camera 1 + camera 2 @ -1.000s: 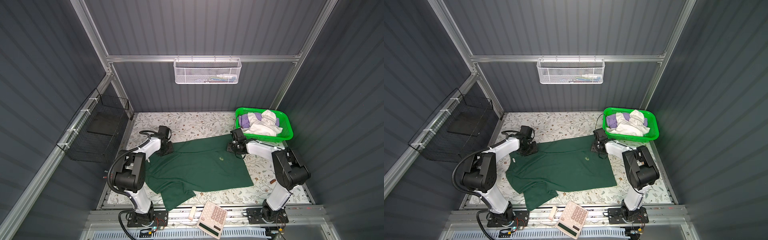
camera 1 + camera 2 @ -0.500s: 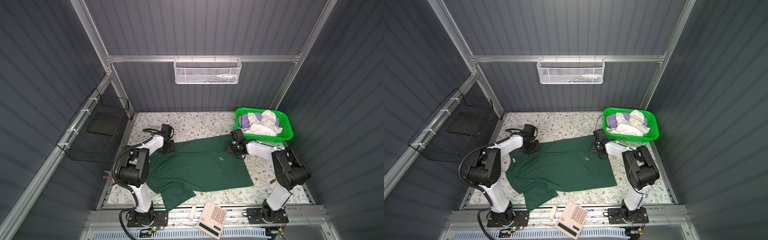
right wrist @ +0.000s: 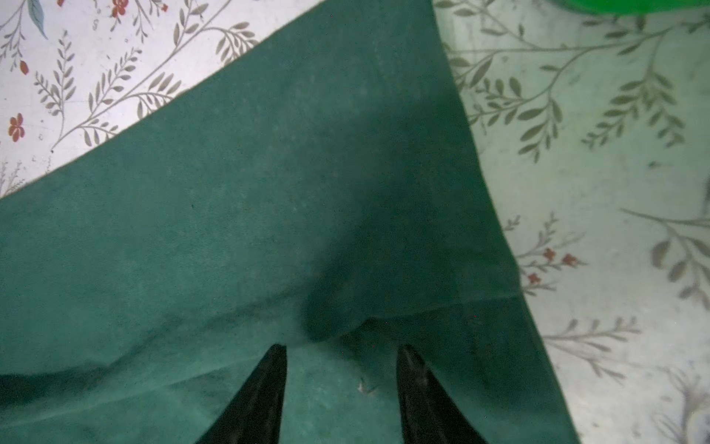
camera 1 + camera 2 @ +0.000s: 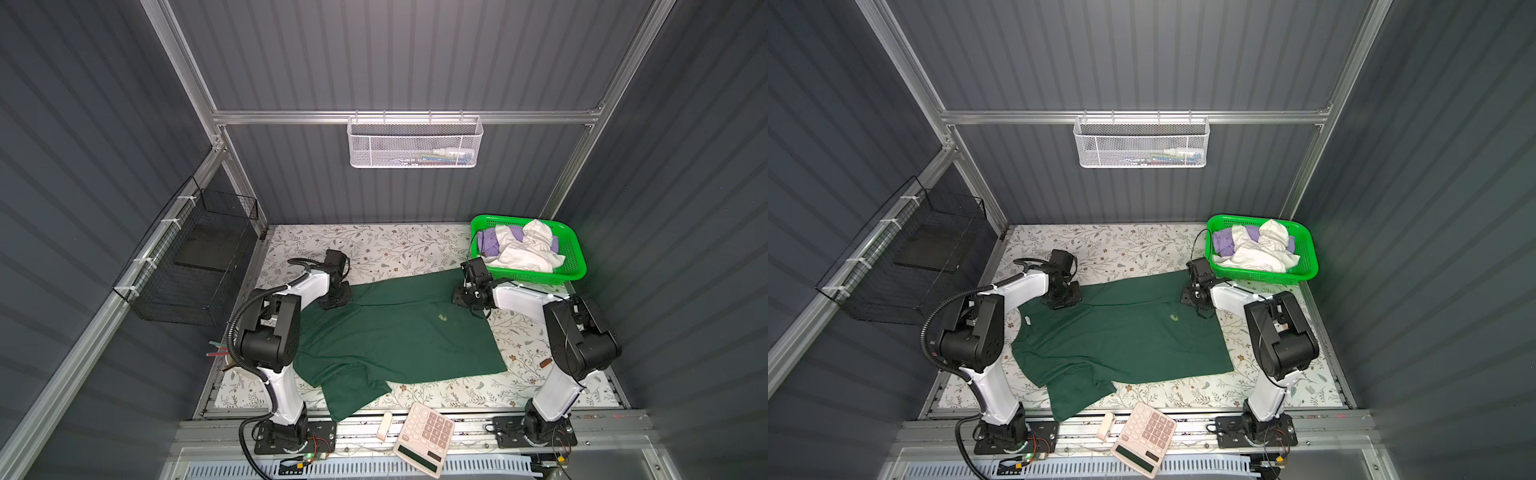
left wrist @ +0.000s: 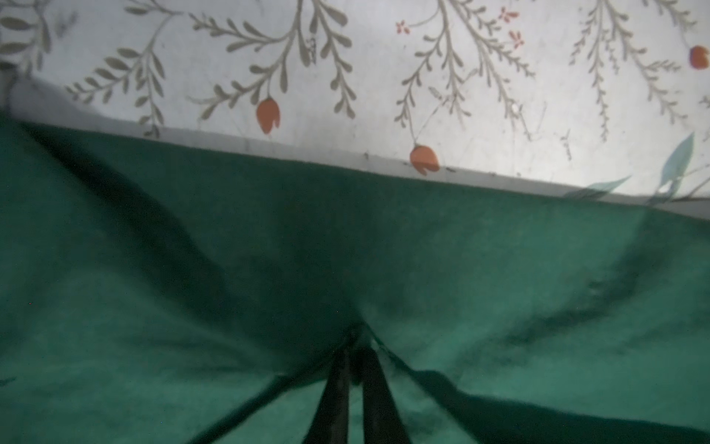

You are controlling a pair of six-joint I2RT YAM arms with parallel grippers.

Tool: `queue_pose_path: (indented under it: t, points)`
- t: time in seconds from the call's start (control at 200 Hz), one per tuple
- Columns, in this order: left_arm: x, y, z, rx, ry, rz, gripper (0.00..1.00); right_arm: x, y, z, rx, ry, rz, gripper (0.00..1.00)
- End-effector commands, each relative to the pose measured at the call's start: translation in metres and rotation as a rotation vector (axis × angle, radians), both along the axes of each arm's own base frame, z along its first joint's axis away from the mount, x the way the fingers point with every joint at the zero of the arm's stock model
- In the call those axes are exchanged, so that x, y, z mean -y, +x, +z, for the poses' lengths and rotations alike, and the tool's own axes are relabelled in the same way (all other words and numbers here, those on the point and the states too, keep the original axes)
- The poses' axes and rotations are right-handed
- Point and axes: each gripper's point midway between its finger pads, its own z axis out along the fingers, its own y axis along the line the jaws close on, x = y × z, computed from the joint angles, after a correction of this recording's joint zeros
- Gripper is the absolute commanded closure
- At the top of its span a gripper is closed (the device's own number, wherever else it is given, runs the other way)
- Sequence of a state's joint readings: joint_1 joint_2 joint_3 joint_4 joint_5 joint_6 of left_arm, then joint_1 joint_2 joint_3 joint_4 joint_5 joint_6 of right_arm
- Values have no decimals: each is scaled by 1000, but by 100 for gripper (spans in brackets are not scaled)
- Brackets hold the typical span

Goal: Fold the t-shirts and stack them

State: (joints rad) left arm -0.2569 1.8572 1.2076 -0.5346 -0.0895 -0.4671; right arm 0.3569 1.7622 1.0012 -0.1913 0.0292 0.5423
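The dark green t-shirt is spread on the floral table, lengthwise left to right, with its neck label leftward. Its far edge is pinched by the left gripper. The right gripper is held part-open at its far right corner.

Floral table under green t-shirt, basket

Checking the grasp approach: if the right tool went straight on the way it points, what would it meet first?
The dark green t-shirt: its raised fold lies just ahead of the open right tool; depth is unclear.
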Motion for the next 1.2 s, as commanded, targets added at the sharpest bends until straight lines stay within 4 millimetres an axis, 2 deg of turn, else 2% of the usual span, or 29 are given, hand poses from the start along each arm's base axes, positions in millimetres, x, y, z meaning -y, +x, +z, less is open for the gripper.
queue_pose_path:
  t: [0.0, 0.235, 0.485, 0.69, 0.896, 1.071, 1.196]
  points:
    - [0, -2, 3, -9, 17, 1, 100, 1, -3, 0, 1, 7, -7, 50]
    - [-2, -15, 23, 21, 14, 34, 100, -5, 4, -2, 12, 24, 21, 51]
    - [7, -54, 40, 27, -13, 26, 100, -2, 14, 12, 51, 8, 30, 50]
    - [10, -86, 42, 11, -22, 26, 100, 2, 9, 9, 39, 3, 25, 50]
    - [15, -104, 45, 9, -51, 30, 100, 1, 9, 2, 24, 20, 21, 50]
    - [28, -124, 48, -15, -97, -8, 100, -1, 14, 3, 30, 24, 23, 50]
    - [46, -136, 47, -44, -187, -43, 99, 0, 18, 2, 31, 12, 19, 50]
